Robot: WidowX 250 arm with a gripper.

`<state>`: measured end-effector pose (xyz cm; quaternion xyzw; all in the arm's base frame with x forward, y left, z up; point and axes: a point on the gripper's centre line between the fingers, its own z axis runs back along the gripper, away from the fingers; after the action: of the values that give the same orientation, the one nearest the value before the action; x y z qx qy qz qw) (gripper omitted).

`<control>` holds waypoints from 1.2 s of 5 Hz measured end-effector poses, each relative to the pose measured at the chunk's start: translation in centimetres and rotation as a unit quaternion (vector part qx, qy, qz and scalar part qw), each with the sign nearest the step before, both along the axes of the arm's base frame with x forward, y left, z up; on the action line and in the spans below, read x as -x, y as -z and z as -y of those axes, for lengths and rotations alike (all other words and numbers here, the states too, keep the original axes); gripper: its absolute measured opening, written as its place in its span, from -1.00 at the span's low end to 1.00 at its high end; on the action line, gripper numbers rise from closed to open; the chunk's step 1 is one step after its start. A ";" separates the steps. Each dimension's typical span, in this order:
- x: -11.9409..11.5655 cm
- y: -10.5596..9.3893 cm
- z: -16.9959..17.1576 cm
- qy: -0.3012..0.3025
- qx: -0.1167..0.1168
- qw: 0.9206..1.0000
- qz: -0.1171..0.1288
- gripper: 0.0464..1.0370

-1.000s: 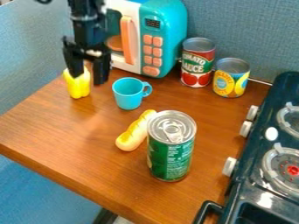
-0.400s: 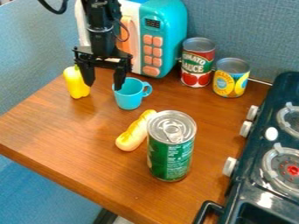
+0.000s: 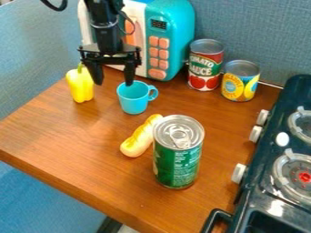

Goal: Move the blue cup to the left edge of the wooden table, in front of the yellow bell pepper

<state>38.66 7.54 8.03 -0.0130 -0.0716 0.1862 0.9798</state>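
The black gripper (image 3: pixel 113 83) hangs at the upper left, in front of the toy microwave. Its two fingers are spread apart with nothing between them. One finger is beside the yellow pepper (image 3: pixel 80 85), which stands upright near the table's left edge. The other finger's tip overlaps the rim of the blue cup (image 3: pixel 133 101) from this view; whether they touch I cannot tell. A yellow and cream bread roll (image 3: pixel 138 140) lies diagonally mid-table. Against its right side in view stands a tall green can (image 3: pixel 177 157) with a silver lid.
A teal and white toy microwave (image 3: pixel 172 27) stands at the back. Right of it are a red tomato sauce can (image 3: pixel 205 66) and a shorter yellow can (image 3: pixel 240 82). A dark toy stove (image 3: pixel 267 157) with knobs runs along the right side of the wooden table (image 3: pixel 72 150).
Since the first frame the gripper has moved right and turned, from over the pepper to between pepper and cup. It shifted only slightly after the second frame. The objects have not moved.
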 end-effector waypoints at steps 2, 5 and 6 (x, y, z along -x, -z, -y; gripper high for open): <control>-0.5 1.6 -0.2 -0.010 0.010 0.999 -0.033 0.93; -0.1 4.1 -0.3 -0.007 0.014 0.997 -0.079 0.81; -0.3 4.0 -0.4 -0.006 0.010 0.997 -0.076 0.30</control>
<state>38.97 7.98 3.99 -0.0085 0.0052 0.1934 0.9811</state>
